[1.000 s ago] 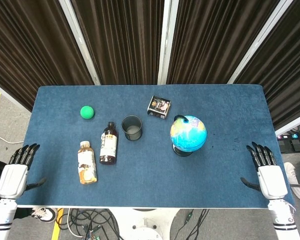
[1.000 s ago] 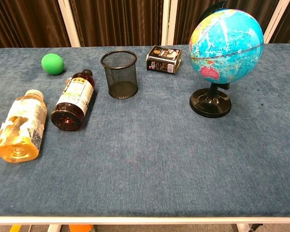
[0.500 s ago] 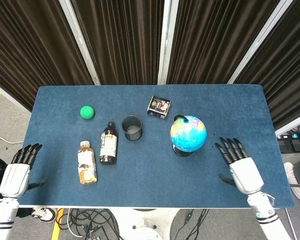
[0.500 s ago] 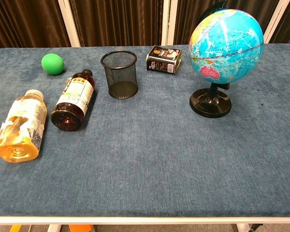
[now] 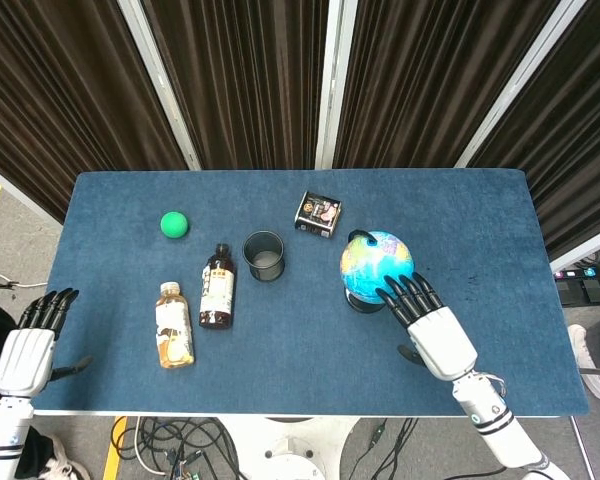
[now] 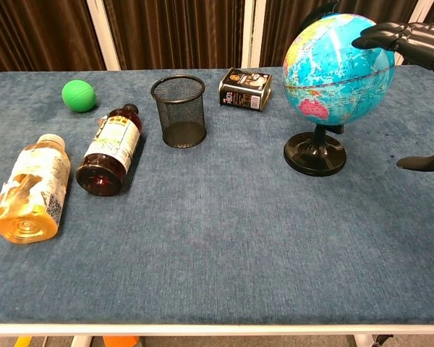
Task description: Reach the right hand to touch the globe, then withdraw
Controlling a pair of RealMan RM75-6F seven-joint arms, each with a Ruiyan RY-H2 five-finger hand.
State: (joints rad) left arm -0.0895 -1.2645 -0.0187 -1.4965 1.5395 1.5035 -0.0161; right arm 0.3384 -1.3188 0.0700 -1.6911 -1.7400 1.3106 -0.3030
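The blue globe point(image 5: 377, 264) stands on its black stand right of the table's middle; the chest view shows the globe point(image 6: 338, 65) large at upper right. My right hand point(image 5: 430, 325) is stretched out just right of it, holding nothing, with its fingers spread. Its fingertips point(image 5: 395, 292) lie against the globe's near right side. In the chest view the right hand point(image 6: 409, 37) enters from the right edge, fingertips at the sphere's upper right. My left hand point(image 5: 28, 348) hangs off the table's near left edge, fingers straight and empty.
A black mesh cup point(image 5: 264, 255) and a small dark tin point(image 5: 318, 214) sit left of the globe. Further left lie a dark bottle point(image 5: 217, 286), a yellow bottle point(image 5: 174, 324) and a green ball point(image 5: 174, 224). Curtains hang behind the table's far edge.
My right hand has moved from the table's near right edge leftwards and forwards to the globe's side, coming into the chest view. The left hand has hardly moved.
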